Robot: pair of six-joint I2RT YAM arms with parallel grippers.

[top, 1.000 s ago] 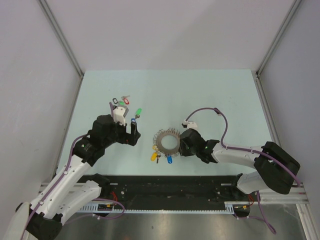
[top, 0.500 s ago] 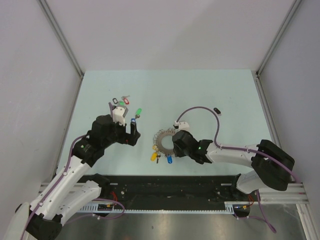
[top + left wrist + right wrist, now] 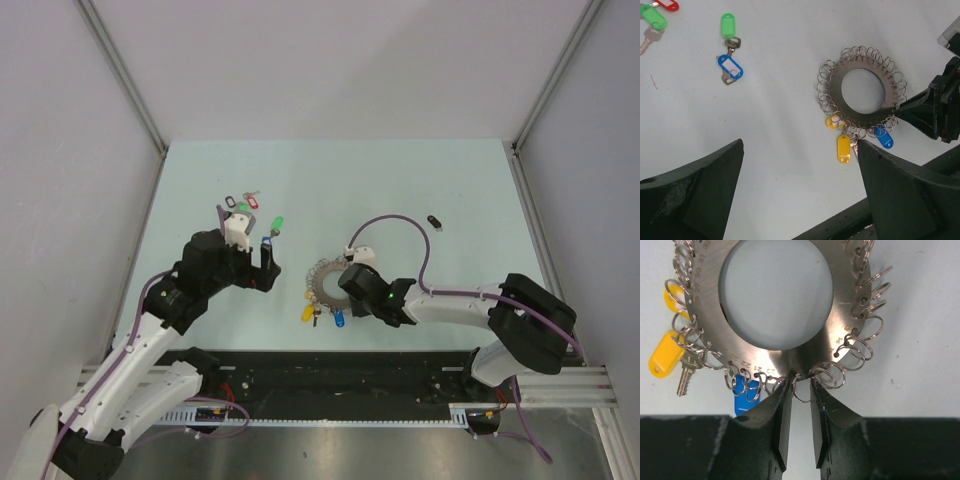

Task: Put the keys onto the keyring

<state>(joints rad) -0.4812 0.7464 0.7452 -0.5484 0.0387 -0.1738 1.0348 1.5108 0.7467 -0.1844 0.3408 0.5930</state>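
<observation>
Over on the left, the left tool (image 3: 800, 150) is hanging spread wide above the counter (image 3: 400, 180), holding nothing. The loose keys (image 3: 730, 67) with green and blue tags are lying at about 10 o'clock from the keyring (image 3: 836, 92), well apart from it. The keyring itself is lying flat mid-counter, already carrying a yellow-tagged key (image 3: 662, 357) and a blue tag (image 3: 742, 390).

At the ring's 6 o'clock edge in the right wrist view, the right tool (image 3: 799, 392) is standing with its jaws narrowly apart, straddling one small wire loop (image 3: 802, 400). I cannot tell whether they are actually biting on it.

The risks I am seeing are these. That thin loop is likely slipping out if the jaws are closing off-centre. The neighbouring loops are crowding in close, so one could be getting caught too. Any pull is probably dragging the whole light ring across the counter, since nothing is pinning it down.
</observation>
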